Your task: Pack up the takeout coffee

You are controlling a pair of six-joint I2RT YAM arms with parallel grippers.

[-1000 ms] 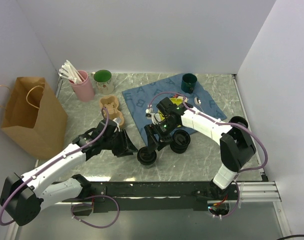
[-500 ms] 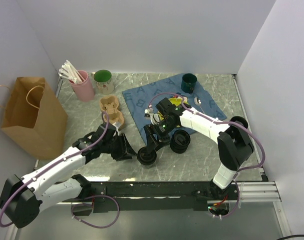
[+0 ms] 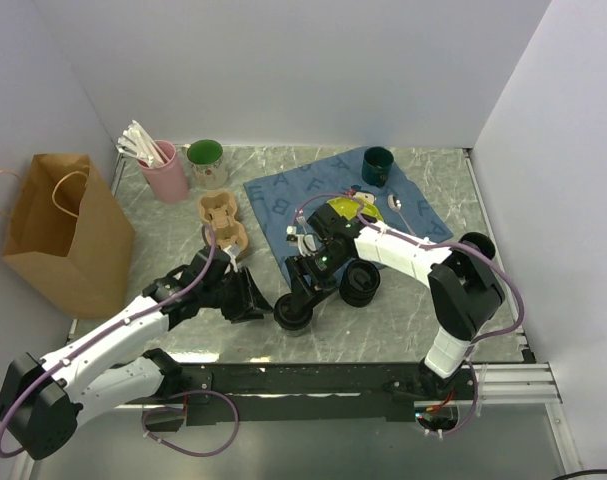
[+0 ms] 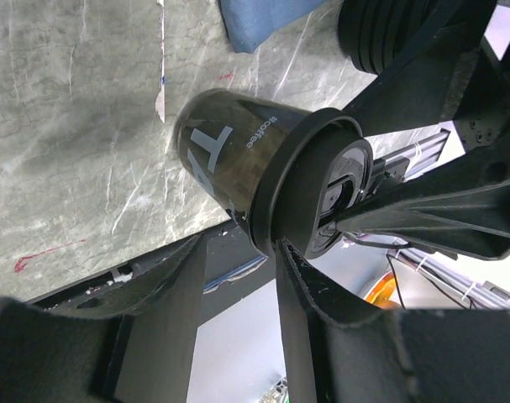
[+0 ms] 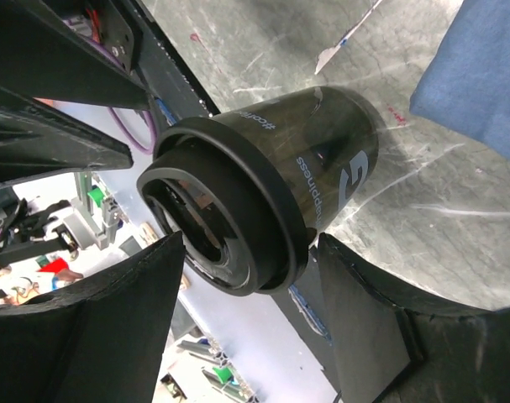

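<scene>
While the glossy black cup (image 3: 295, 316) stands on the marbled tabletop (image 3: 408, 310) beside a ribbed cup (image 3: 360, 283), the right hand (image 3: 301, 294) straddles its round lid (image 5: 229, 227), grip unclear; the left hand (image 3: 261, 298) gapes empty.

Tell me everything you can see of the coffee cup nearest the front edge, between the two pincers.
The front cup is squat, glossy and black, plastic-looking, with pale lettering on its wall and a rimmed black lid pressed on. It stands upright on the marbled table, just off the near corner of the blue cloth. The right pincer straddles the lid with jaws apart; whether they touch it is unclear. The left pincer, open, points at it from the left.
</scene>
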